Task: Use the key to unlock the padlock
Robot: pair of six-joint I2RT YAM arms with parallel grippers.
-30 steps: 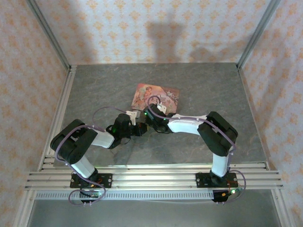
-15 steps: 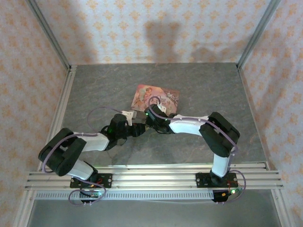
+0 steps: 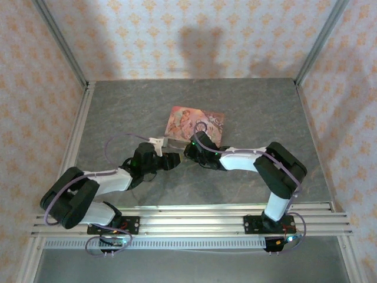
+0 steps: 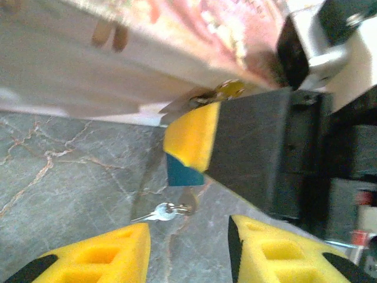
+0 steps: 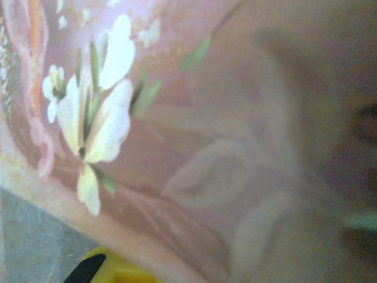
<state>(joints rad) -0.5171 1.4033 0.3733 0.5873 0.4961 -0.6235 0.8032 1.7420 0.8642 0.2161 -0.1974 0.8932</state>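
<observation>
Tiny dark-teal padlock (image 4: 183,171), partly hidden, near a small silver key (image 4: 160,213).

We've got: walls (image 3: 118,35) in cream wallpaper with orange motifs, shadows on the back one | table (image 3: 118,106) grey marbled | aluminium rails (image 3: 194,219) along its near edge

Lab test cell, wallpapered walls (image 3: 206,35) (orange motifs), aluminium rails (image 3: 188,221), grey tabletop (image 3: 118,112)
</observation>
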